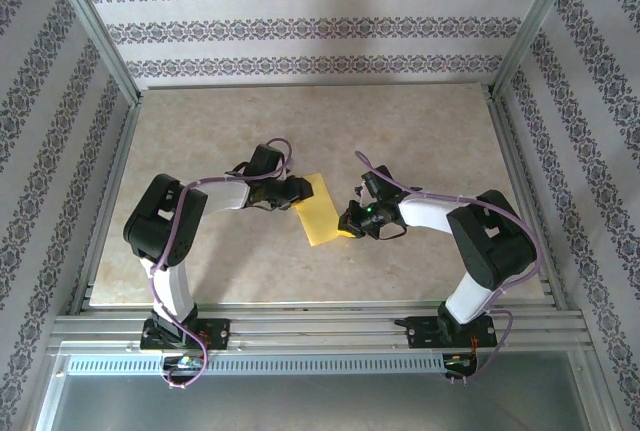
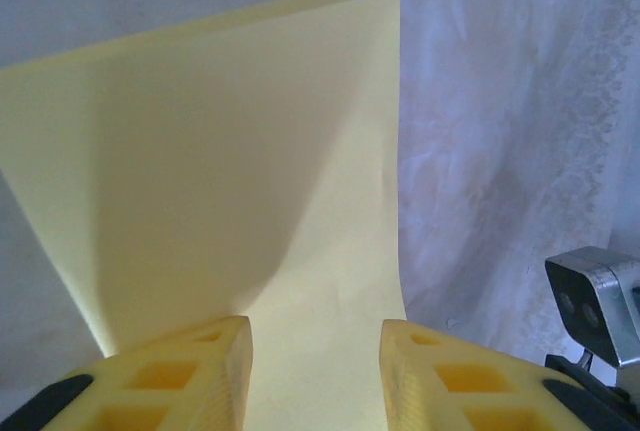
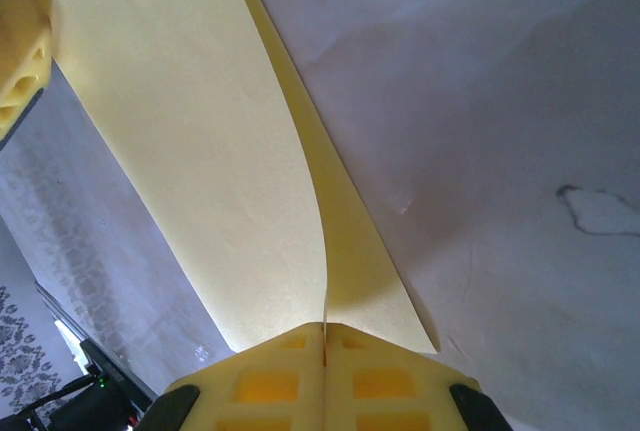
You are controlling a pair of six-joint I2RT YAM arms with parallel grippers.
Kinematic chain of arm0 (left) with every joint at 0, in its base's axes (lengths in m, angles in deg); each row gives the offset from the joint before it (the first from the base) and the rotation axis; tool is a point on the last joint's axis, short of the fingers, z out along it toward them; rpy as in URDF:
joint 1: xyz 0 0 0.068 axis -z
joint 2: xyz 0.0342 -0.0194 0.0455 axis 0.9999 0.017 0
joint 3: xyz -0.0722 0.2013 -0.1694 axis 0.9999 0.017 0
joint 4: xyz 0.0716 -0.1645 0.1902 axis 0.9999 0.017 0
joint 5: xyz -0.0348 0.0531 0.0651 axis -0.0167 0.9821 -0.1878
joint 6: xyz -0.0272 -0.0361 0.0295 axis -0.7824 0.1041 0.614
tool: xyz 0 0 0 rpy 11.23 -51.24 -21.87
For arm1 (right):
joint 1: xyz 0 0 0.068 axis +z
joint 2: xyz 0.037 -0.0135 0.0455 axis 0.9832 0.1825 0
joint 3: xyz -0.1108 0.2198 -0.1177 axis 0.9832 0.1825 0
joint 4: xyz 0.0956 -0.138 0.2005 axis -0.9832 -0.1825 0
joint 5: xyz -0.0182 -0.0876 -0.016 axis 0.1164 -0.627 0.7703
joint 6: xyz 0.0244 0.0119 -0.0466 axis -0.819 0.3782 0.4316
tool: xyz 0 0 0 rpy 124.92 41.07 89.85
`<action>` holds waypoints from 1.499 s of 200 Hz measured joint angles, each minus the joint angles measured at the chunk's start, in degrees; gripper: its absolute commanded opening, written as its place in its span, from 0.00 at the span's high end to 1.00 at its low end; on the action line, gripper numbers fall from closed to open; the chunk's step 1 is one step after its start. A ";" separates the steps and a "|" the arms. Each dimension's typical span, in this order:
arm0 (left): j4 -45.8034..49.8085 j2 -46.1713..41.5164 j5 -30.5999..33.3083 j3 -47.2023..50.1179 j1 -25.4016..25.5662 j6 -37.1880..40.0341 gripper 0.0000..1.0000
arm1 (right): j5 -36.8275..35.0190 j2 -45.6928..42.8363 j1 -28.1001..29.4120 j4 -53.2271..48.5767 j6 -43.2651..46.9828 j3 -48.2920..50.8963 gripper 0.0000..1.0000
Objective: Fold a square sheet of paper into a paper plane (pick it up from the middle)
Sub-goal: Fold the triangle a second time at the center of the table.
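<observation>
Right claw [image 3: 325,331] tight on yellow paper [image 3: 200,151], left claw [image 2: 315,341] spread; marbled tabletop [image 1: 210,131], patterned walls [image 1: 300,26].

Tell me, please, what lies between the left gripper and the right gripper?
The square sheet of paper, folded double, fills the stretch between the left gripper and the right gripper, which pinches its edge; the top view shows it.

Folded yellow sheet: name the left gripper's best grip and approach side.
Probably grip the edge near the left gripper's open fingers, coming from the sheet's left: its two thin layers lie together there, and the right gripper pinches the other side.
</observation>
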 measured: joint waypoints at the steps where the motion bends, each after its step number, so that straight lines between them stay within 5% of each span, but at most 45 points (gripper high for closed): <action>1: 0.00 0.04 0.00 -0.07 0.00 0.04 0.63 | 0.00 0.00 0.00 0.00 0.00 0.00 0.91; 73: 0.61 2.45 0.09 -1.20 0.00 2.01 0.65 | 0.00 0.00 -1.11 0.44 -0.20 -0.02 0.81; 128: 0.61 2.47 0.07 -1.20 0.00 2.08 0.65 | 0.15 -0.37 -1.49 0.44 -0.46 -0.07 0.96; 300: 0.59 2.51 0.02 -1.20 0.00 2.08 0.65 | 1.25 9.07 5.33 3.74 -0.48 -12.17 0.97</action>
